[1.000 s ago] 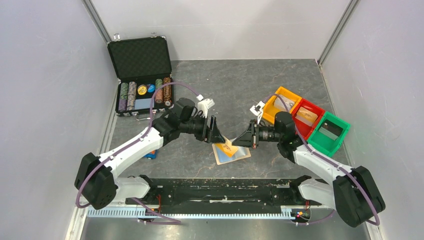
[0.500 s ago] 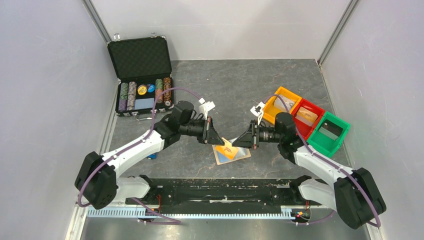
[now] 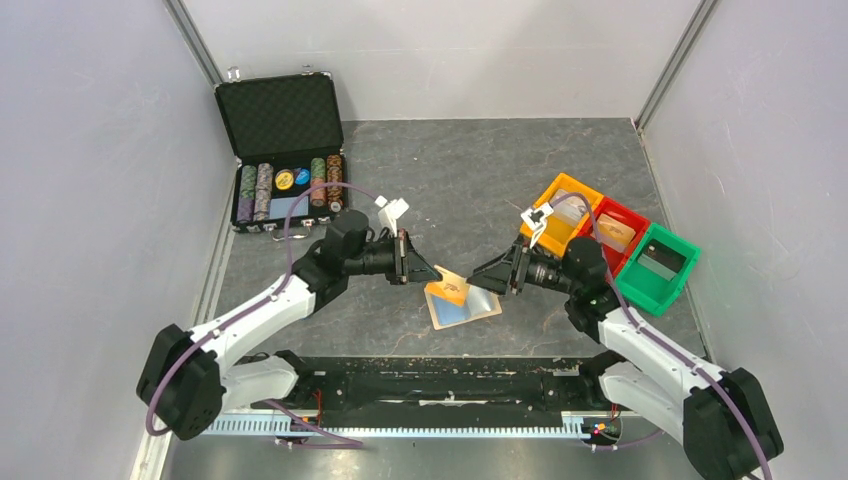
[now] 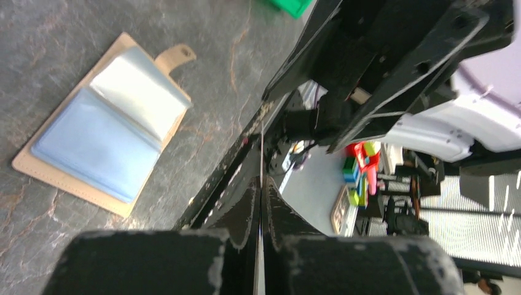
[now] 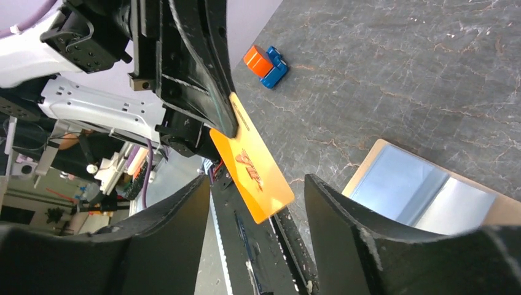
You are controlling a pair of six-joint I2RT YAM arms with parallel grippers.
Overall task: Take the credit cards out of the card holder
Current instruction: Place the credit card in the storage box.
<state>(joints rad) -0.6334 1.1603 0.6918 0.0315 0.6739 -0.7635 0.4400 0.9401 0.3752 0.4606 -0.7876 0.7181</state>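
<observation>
- Moved: my right gripper (image 3: 482,277), released, backs off; my left gripper (image 3: 425,272) clenches orange credit card (image 5: 253,175) by its corner.
- Card holder (image 3: 470,310): lying open on table (image 3: 480,180), below.
- Risk: slim corner pinch; card may slip, drop.

you see a smooth, glossy orange plastic credit card (image 5: 253,177); the card holder (image 4: 101,126) looks matt tan leather outside, shiny clear plastic inside; the table (image 5: 430,74) is matt, marbled.
</observation>
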